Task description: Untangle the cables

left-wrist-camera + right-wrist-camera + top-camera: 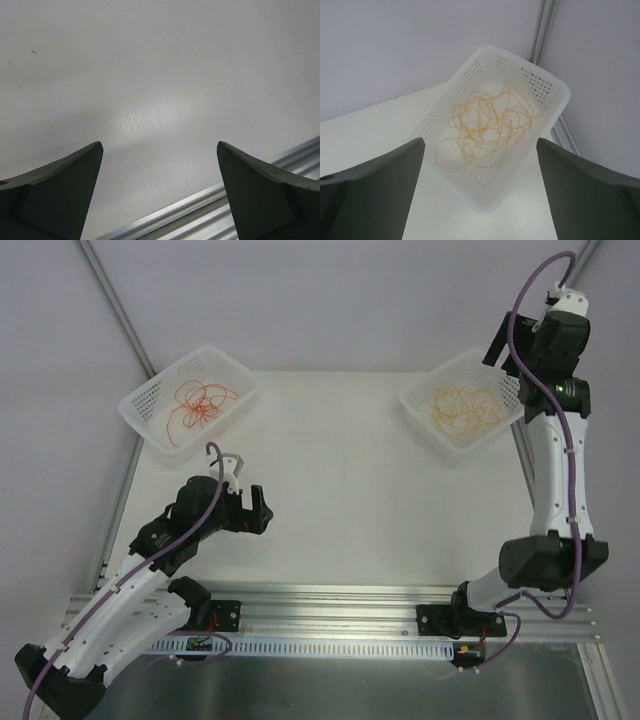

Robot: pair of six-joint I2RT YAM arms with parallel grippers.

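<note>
Your left gripper [160, 147] is wide open and holds nothing. Between its fingers you see only bare table [150, 75] and, toward the near edge, the rail [280, 162]. From above, it sits low over the near left of the table, well apart from both baskets.

Your right gripper [480, 142] is spread just as wide, with nothing in it. That arm reaches up at the far right. Its wrist camera looks down into the right basket [555, 90], which shows between the two fingers and below them.

The cables lie in two groups by colour. The orange cables [487, 125] lie as one loose tangle of overlapping loops on the floor of the right basket, at the far right of the table. The red cables [200, 402] lie in a similar loose tangle in the left basket [140, 408], at the far left. Each bundle is inside its own basket, and neither gripper touches a cable. You cannot tell from these views how many strands each tangle has. The baskets stand well apart, each turned at an angle to the table's far edge.
</note>
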